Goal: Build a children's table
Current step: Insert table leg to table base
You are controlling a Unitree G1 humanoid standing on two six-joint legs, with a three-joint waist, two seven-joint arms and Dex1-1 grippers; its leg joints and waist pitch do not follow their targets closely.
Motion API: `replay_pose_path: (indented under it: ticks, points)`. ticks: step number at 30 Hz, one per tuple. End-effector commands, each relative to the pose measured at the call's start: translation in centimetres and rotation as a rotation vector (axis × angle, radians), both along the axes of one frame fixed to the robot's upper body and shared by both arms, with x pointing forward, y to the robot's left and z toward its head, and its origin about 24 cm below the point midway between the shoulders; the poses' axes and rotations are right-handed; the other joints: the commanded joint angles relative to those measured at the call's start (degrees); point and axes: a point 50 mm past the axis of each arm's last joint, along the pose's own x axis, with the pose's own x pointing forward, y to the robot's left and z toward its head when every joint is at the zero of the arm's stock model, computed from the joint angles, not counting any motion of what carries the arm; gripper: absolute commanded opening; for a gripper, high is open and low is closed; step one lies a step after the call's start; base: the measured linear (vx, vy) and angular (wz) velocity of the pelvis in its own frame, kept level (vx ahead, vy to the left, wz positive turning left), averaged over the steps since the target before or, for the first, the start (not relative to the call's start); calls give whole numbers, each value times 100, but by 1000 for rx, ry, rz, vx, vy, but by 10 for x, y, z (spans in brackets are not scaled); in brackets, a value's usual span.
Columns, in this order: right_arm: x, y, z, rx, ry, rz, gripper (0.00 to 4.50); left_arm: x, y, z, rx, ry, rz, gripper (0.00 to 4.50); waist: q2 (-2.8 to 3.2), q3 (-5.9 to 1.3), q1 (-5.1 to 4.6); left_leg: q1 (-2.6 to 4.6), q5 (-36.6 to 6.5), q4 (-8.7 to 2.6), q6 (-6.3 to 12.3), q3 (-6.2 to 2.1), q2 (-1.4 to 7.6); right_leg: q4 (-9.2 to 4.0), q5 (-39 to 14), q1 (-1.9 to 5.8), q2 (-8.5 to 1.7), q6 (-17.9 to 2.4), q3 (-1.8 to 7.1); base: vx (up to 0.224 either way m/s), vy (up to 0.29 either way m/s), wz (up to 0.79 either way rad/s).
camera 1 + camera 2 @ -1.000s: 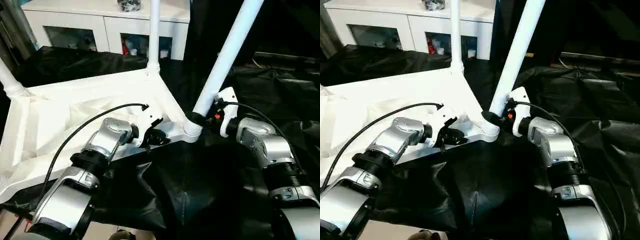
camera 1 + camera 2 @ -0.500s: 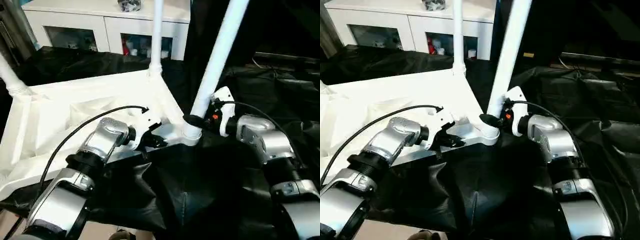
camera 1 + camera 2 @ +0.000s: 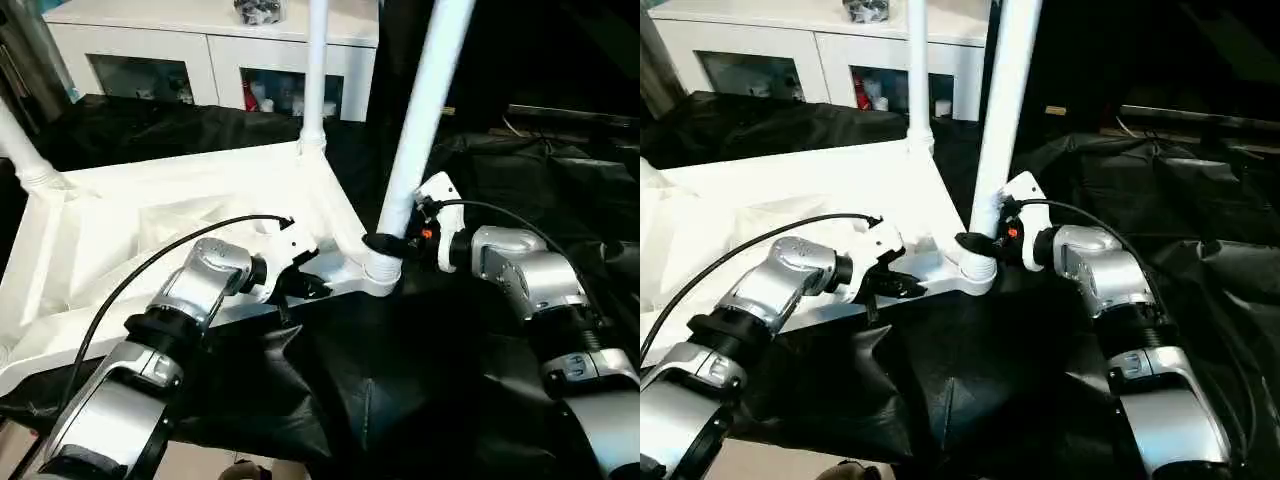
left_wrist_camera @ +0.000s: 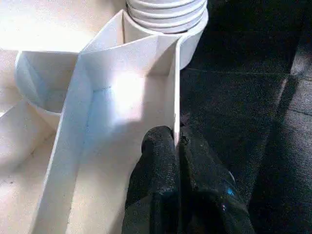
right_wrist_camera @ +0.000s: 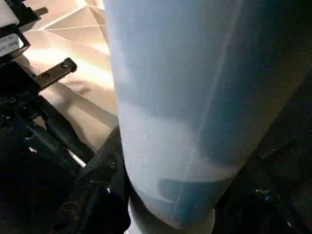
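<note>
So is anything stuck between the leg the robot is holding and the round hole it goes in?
Nothing visible. The leg already sits in the corner socket, with the right gripper around its base.

The two eye views look forward and down from the robot's head (almost the same spot), so both share the table top (image 3: 150, 215) and both arms. Each wrist view sits very close: the left at the top's edge, the right at a leg (image 5: 185, 97).
</note>
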Motion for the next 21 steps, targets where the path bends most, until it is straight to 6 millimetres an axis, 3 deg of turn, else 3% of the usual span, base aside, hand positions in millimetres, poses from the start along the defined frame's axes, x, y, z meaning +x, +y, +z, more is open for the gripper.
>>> replay_pose_path:
  ticks: [1, 16, 21]
  points:
    - [-5, -2, -14, -47, 87, 36, 187, -3, -4, 2, -86, -1, -19, 0, -45, -403, 8, 191, -1350, -385, 55, -134, 260, -386, -1040, 262, -308, -1387, 172, 0, 0, 0]
    - [-9, 1, -22, 1, 101, 26, 187, -10, -2, -7, -82, 11, -12, 0, -35, -406, 18, 188, -1325, -381, 76, -131, 265, -383, -1045, 252, -316, -1362, 181, 0, 0, 0]
    - [-14, -15, -38, 84, 90, -128, 187, -9, -3, -8, -58, -6, -8, 0, -22, -374, -4, 229, -1708, -425, -51, -146, 273, -444, -1482, 226, -325, -1268, 189, 0, 0, 0]
